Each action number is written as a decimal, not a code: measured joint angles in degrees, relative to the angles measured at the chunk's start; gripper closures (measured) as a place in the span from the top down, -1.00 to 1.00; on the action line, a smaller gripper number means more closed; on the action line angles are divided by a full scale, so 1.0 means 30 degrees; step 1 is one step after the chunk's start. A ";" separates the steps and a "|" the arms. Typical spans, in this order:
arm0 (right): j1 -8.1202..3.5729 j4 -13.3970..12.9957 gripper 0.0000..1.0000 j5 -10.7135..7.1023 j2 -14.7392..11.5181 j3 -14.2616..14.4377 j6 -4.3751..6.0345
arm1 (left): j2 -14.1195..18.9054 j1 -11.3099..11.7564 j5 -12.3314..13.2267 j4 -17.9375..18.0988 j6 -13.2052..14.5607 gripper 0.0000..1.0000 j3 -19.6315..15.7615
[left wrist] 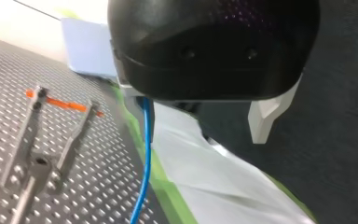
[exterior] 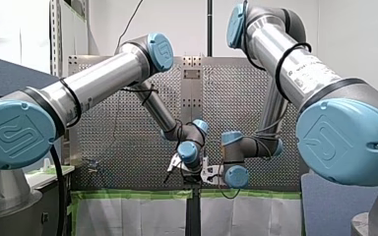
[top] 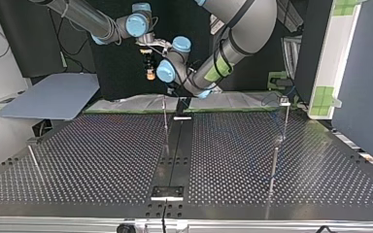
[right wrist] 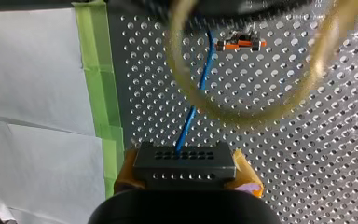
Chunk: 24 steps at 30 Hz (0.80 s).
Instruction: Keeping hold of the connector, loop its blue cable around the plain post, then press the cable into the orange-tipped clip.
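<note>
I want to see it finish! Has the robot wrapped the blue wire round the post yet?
Not yet. Done: my right gripper grips the black plug. In hand: the blue wire runs straight from it, above the table. Left: winding it round a post, where I see no wire, then pushing it into the orange-tipped clip, which stands empty.

A thin post (top: pixel 165 127) stands at the table's (top: pixel 102 165) middle, other posts (top: pixel 274 167) toward both sides. Wide gaps lie between them
</note>
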 joint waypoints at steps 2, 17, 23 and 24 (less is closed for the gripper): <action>0.0017 0.0076 -1.00 -0.0003 -0.0014 0.0002 -0.0007 | 0.0000 -0.0009 0.0396 0.0399 -0.0402 1.00 -0.0002; -0.0129 0.0331 -1.00 0.0036 -0.0024 -0.0008 -0.0217 | 0.0000 -0.0068 0.0267 0.2966 -0.2986 -1.00 -0.0006; -0.0238 0.0261 -1.00 0.0052 -0.0027 -0.0010 -0.0255 | 0.0002 0.0027 -0.0647 0.3377 -0.4159 -1.00 -0.0196; -0.0252 0.0253 -1.00 0.0052 -0.0028 -0.0012 -0.0256 | 0.0007 0.0029 -0.0804 0.3417 -0.4314 -1.00 -0.0283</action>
